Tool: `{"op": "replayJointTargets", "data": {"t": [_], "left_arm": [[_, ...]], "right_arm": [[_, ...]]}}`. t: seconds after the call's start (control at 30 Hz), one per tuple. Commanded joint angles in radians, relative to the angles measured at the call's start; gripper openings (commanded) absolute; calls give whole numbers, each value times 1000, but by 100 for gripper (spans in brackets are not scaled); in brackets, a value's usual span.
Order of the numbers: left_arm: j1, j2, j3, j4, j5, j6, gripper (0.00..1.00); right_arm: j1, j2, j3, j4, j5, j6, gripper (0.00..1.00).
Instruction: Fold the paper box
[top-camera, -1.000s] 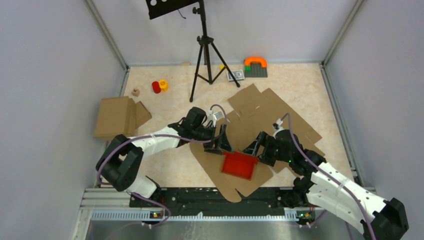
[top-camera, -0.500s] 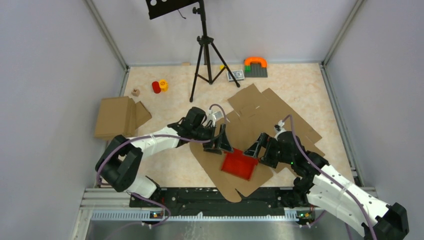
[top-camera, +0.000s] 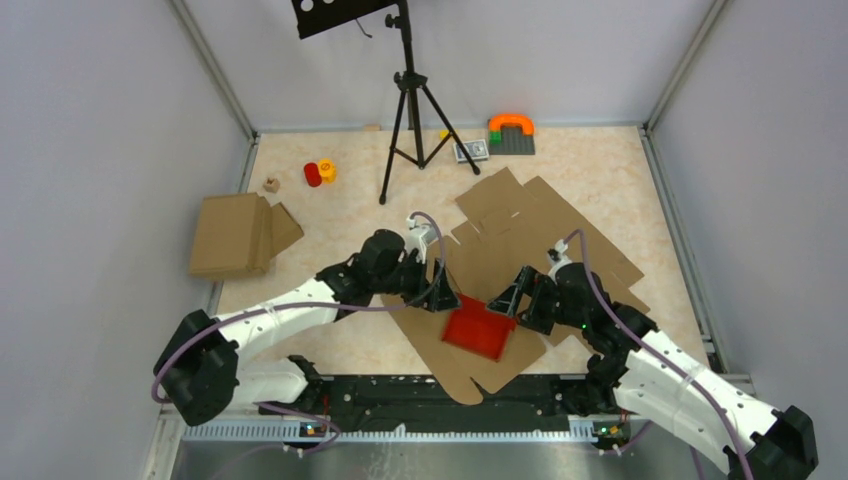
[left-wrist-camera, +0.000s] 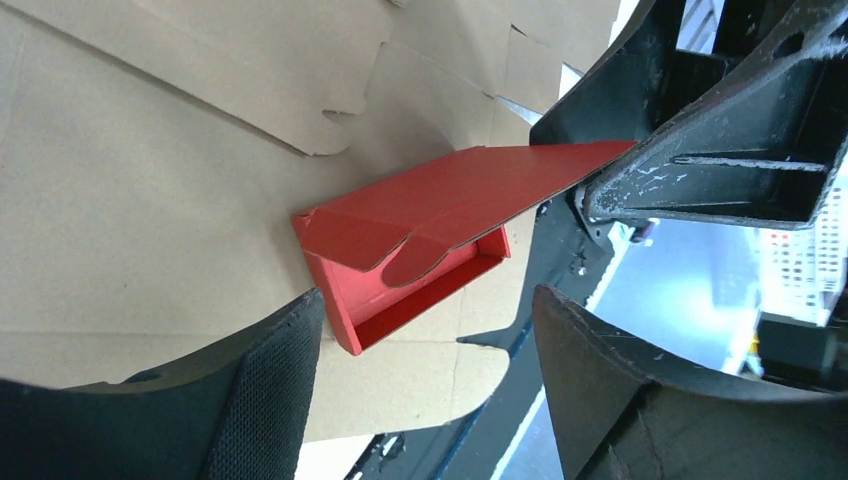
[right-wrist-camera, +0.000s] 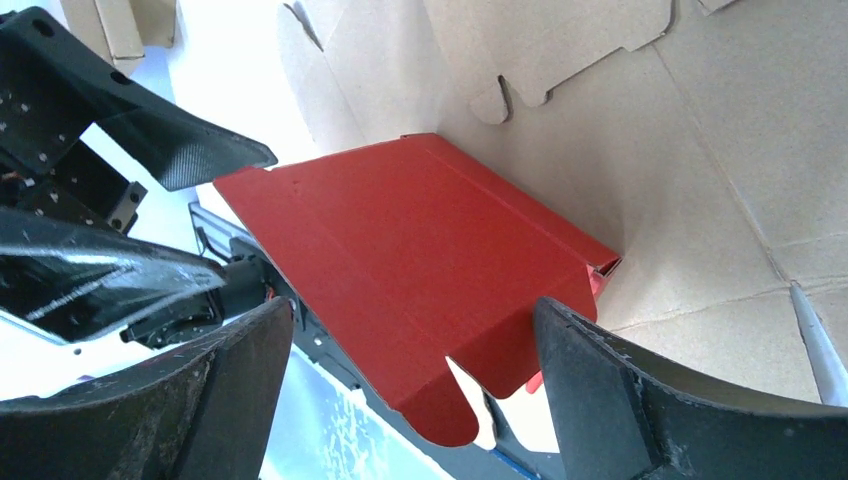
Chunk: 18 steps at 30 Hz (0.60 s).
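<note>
Top view: the paper box (top-camera: 480, 330), a small red tray with its lid raised, sits on a flat cardboard sheet (top-camera: 540, 235) near the front edge of the table (top-camera: 600, 170), between the left gripper (top-camera: 440, 292) and the right gripper (top-camera: 515, 296). Both are spread and close on either side of it, and neither pinches anything. Left wrist view: the lid (left-wrist-camera: 470, 190) slants up over the open tray and its rounded tab (left-wrist-camera: 415, 262) hangs loose. The lid's far corner reaches a finger of the right gripper (left-wrist-camera: 720, 170), but contact cannot be confirmed. Right wrist view: the lid's outer face (right-wrist-camera: 420, 260) lies ahead of the spread fingers (right-wrist-camera: 640, 390), ungripped. Risks, as judged: with nothing holding the tray, a push on the lid could slide the light box across the smooth sheet rather than fold it. The unheld lid may spring open. The tab could crumple against the tray wall instead of tucking inside. The two grippers work so near each other that a collision is possible. Count: one paper box, two grippers, at least two overlapping flat cardboard sheets (exact number unclear), one folded cardboard box (top-camera: 235, 235) well apart at the left, and one tripod (top-camera: 405, 110) at the back.
</note>
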Motion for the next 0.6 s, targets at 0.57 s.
{"op": "replayJointTargets", "data": {"t": [0.57], "left_arm": [[-121, 83, 56, 44, -188, 145, 66]], "right_arm": [[7, 18, 1, 66, -34, -18, 79]]}}
